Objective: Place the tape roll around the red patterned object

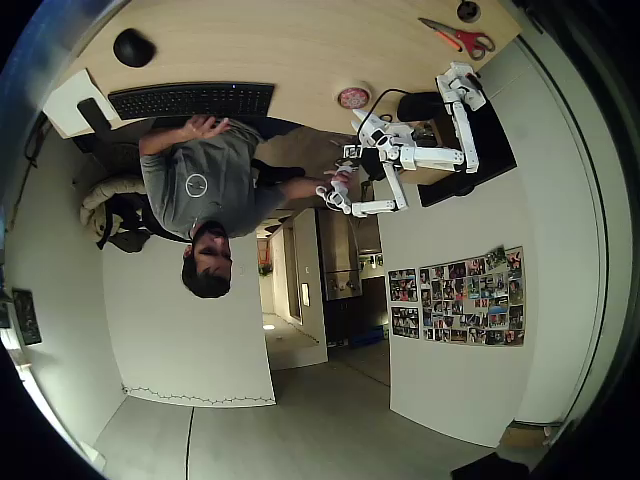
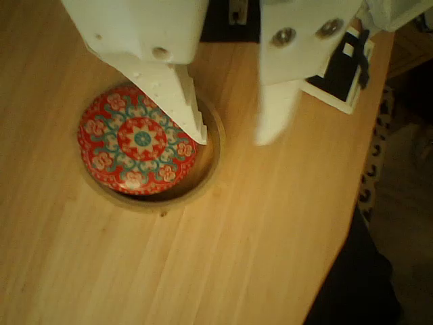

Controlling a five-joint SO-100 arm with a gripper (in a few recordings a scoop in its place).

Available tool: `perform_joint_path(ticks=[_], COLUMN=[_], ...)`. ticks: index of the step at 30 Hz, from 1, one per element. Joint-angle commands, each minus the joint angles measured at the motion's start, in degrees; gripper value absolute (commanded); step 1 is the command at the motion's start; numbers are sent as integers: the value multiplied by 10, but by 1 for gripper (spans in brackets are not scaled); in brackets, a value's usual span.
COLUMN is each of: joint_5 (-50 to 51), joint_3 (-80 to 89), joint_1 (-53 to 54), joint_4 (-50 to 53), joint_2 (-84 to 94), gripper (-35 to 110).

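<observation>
Wrist view: the white gripper (image 2: 233, 139) hangs above the wooden table (image 2: 237, 257) with its fingers spread and nothing between them — the toothed finger (image 2: 179, 95) crosses over the rim of the tape roll (image 2: 210, 166). That roll lies flat around the red patterned object (image 2: 137, 145), a round disc with a star-and-flower design, sitting inside the ring's hole. Overhead view shows the ringed red object (image 1: 353, 97) near the table's edge, between a black keyboard (image 1: 190, 99) and the arm — red-handled scissors (image 1: 458, 38) lie well apart.
</observation>
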Motion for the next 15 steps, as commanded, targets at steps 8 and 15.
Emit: perform_joint_path(ticks=[8, 15], joint_5=[-138, -184], joint_3=[-185, -186], joint_1=[84, 145], joint_4=[241, 330], joint_2=[35, 137], gripper=[50, 49])
